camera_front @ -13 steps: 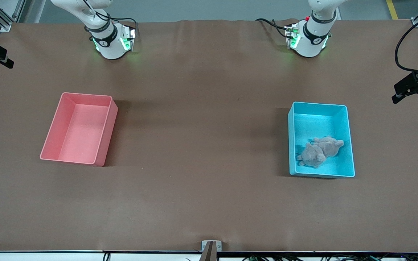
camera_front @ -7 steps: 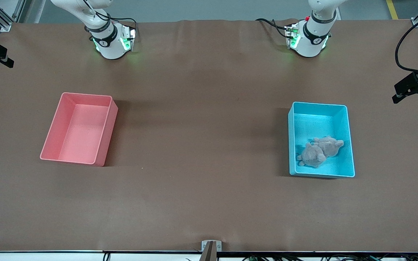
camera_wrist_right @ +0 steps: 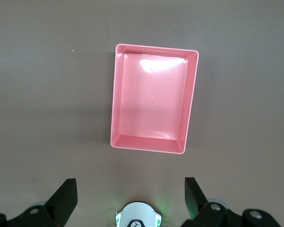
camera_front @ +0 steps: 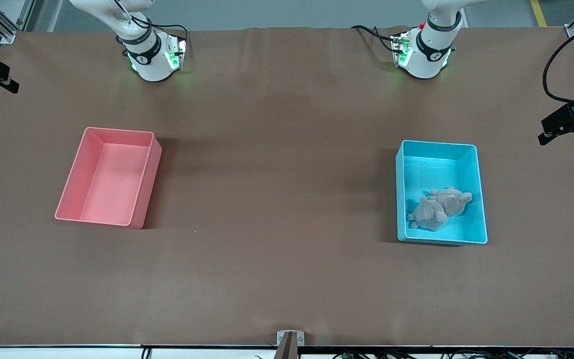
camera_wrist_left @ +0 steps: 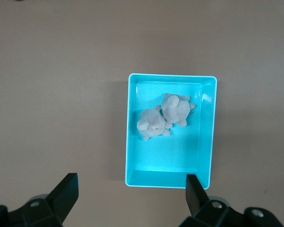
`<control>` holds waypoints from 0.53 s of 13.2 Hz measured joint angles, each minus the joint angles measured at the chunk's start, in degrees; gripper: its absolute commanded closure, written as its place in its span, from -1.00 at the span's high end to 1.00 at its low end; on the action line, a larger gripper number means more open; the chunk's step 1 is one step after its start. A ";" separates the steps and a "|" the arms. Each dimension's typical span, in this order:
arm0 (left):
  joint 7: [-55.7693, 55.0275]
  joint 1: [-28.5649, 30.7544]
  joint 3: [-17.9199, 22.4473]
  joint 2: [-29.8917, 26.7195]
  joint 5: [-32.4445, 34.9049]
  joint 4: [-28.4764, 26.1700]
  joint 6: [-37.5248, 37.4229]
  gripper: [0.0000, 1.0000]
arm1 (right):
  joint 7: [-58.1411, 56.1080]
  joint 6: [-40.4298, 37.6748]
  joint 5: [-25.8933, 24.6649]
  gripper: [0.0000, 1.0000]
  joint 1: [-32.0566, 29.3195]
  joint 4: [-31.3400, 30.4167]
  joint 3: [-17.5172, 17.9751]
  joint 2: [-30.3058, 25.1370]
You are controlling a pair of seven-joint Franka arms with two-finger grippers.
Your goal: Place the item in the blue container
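Toys [camera_wrist_left: 162, 120] in blue container [camera_wrist_left: 206, 142] (below jaws)

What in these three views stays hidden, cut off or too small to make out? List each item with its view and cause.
- Front view: both arms are cut off by the top edge, and both claws are partly cut off by the side edges.
- Plush toys in the blue container: faces are too small to read in the front and left wrist views.
- Left claw and right claw: only the fingers show; the bottom edge cuts off the rest.
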 measured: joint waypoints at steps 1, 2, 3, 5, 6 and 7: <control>0.00 -2.55 2.22 0.00 0.00 0.02 0.00 0.99 | 0.00 0.00 0.00 1.00 0.00 0.00 0.00 0.00; 0.00 -4.65 4.07 0.00 0.00 0.03 0.00 0.99 | 0.00 0.00 0.00 1.00 0.00 0.00 0.00 0.00; 0.00 -6.02 5.28 0.00 0.00 0.05 0.00 0.99 | 0.00 0.00 0.00 1.00 0.00 0.00 0.00 0.00; 0.00 -6.60 5.93 0.00 0.00 0.05 0.00 1.00 | 0.00 0.00 0.00 1.00 0.01 0.00 0.03 0.00; 0.00 -6.62 6.01 0.00 0.00 0.05 0.00 0.99 | 0.00 0.00 0.00 1.00 0.01 0.00 0.05 0.00; 0.00 -6.74 6.10 0.00 0.00 0.06 0.00 1.00 | 0.00 0.00 0.00 1.00 0.01 0.00 0.05 0.00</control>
